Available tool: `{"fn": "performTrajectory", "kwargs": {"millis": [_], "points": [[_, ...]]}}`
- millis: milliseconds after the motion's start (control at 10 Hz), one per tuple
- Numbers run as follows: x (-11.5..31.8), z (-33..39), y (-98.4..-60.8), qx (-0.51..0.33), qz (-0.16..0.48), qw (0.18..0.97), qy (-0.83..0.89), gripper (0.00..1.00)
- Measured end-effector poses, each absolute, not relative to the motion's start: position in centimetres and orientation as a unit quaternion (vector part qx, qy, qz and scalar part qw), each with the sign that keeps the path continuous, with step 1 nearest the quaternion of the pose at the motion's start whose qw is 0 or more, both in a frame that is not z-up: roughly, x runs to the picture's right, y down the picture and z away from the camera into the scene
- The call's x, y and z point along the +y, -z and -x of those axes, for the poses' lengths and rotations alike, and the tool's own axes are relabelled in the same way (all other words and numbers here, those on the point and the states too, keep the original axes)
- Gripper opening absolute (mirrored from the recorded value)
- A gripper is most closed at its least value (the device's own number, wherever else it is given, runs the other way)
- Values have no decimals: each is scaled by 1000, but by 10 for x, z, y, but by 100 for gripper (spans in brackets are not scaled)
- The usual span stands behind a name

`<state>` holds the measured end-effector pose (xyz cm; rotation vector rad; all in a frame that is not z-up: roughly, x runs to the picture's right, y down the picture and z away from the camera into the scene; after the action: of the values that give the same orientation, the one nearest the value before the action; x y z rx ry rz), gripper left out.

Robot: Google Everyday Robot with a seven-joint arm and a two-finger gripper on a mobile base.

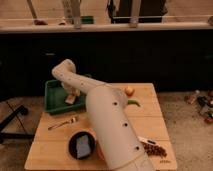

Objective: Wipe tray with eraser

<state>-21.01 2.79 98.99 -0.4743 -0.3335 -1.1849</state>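
While the big white robot arm (107, 125) bends up and over from the bottom edge, its two-finger gripper (70, 95) sits down inside the shallow green plastic tray (52, 102) at the back-left corner of the light wooden table (150, 125). Under the gripper, touching the tray floor, is a small pale block, prob. the eraser (69, 100). Gripper appears to be on top of it, but can't tell whether it's clamped on the block or just pressing.

Other bits on the table:
- metal fork (62, 123), lying at a slant just in front of the tray, near left side
- round black bowl (81, 145) w/ a bluish packet inside, front-left, right beside the arm
- small orange-ish round fruit (129, 91) near the back edge, right of the arm
- green curved item, maybe a pepper (133, 102), just in front of the fruit
- cluster of dark brown bits (155, 149) at front-right corner

Behind the table runs a dark counter front (150, 55).
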Motion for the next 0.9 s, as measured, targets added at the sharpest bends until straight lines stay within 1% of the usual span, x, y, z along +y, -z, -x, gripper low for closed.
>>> {"fn": "performTrajectory", "kwargs": {"millis": [100, 500, 900], "points": [[30, 198, -994, -143, 234, 788, 551, 0], [23, 176, -1006, -107, 251, 794, 544, 0], [9, 186, -1015, -99, 231, 805, 538, 0]]}}
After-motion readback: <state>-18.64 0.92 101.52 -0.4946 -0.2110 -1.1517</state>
